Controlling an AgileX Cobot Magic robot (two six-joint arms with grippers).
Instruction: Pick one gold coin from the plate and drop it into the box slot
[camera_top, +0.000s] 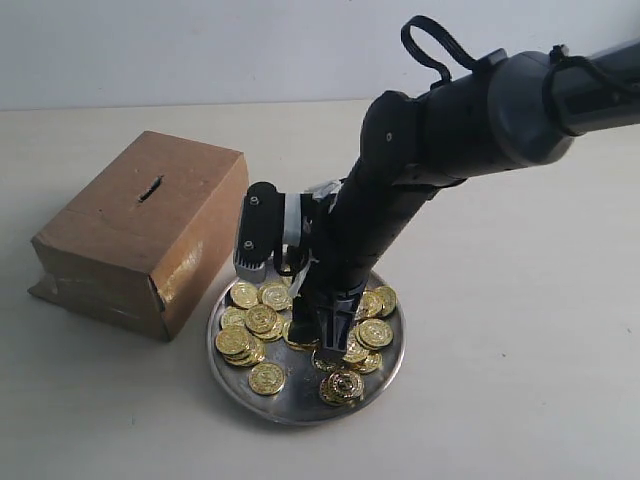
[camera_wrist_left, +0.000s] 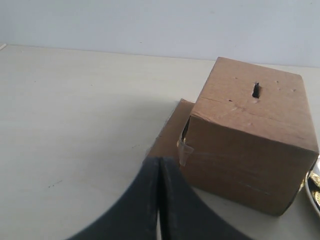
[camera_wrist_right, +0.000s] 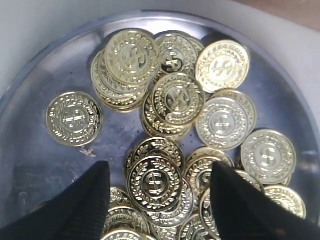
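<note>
The silver plate (camera_top: 296, 412) holds several gold coins (camera_top: 266, 378) and lies right of the brown box (camera_top: 120, 240), whose top face carries the dark slot (camera_top: 150, 188). My right gripper (camera_top: 331, 345) reaches down into the plate. In the right wrist view the right gripper (camera_wrist_right: 160, 170) is open, its black fingertips (camera_wrist_right: 95, 190) standing either side of a dollar-sign coin (camera_wrist_right: 155, 183) on the pile, with the plate (camera_wrist_right: 35, 150) bare beside it. My left gripper (camera_wrist_left: 161, 161) is shut on nothing, high over the table near the box (camera_wrist_left: 250, 150), with the slot (camera_wrist_left: 256, 90) in sight.
A loose cardboard flap (camera_wrist_left: 167, 137) sticks out from under the box toward the left gripper. The plate's rim (camera_wrist_left: 315, 192) with a few coins shows beyond the box. The pale tabletop (camera_top: 520, 330) runs to a light wall behind.
</note>
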